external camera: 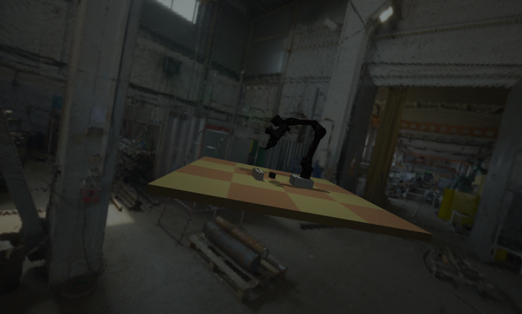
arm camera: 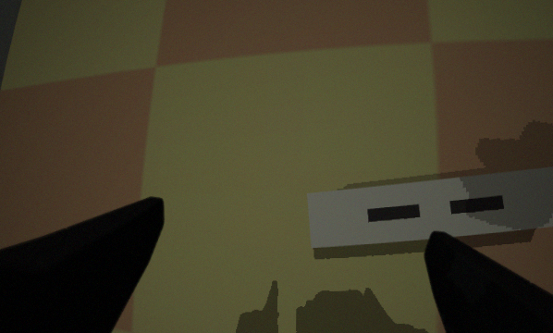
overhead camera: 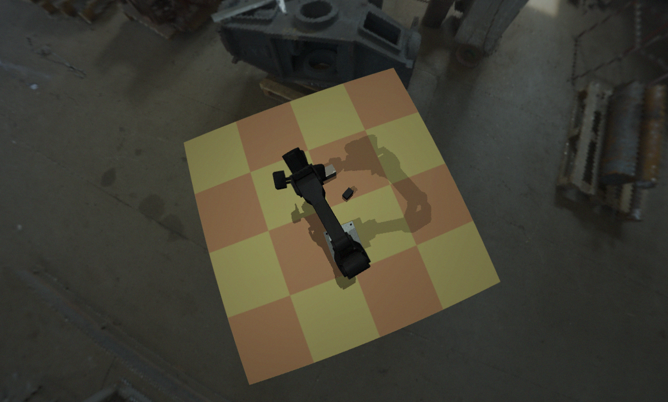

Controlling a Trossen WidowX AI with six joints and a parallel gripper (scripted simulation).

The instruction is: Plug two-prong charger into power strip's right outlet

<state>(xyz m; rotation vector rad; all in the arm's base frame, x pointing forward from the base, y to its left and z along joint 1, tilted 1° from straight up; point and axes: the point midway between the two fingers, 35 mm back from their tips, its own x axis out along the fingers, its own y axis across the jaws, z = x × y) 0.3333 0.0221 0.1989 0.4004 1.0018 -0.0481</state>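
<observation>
- Hovering above the desk [overhead camera: 346,320] [external camera: 262,198] [arm camera: 281,116], the open hand [overhead camera: 300,176] [external camera: 269,145] [arm camera: 297,228] keeps its two black fingers wide apart, with nothing between them.
- Below it lies the pale power strip [overhead camera: 330,172] [external camera: 258,174] [arm camera: 338,222], long and narrow, its two dark slots facing up; in the wrist view one fingertip overlaps its lower edge, and shadow covers one end. From the top, the hand hides most of the strip.
- Near the strip sits the charger [overhead camera: 347,193] [external camera: 271,175], a small dark block resting on the desk, apart from both the strip and the hand. It is unplugged; its prongs are too small to make out.
- Past the charger, the black arm [overhead camera: 328,217] [external camera: 317,136] rises from a light grey base [overhead camera: 350,225] [external camera: 295,180] and bends over toward the strip.
- The desk itself is thick-edged, checkered in yellow and orange, with shadows of the arm spread across it.
- Beyond the desk, rusty cylinders [overhead camera: 621,132] [external camera: 233,246] lie on a pallet on the concrete floor, and a big grey casting [overhead camera: 286,54] shows in the top view.
- Farther back, the exterior view shows a tall yellowish curtain [external camera: 389,144] beside a wide opening.
</observation>
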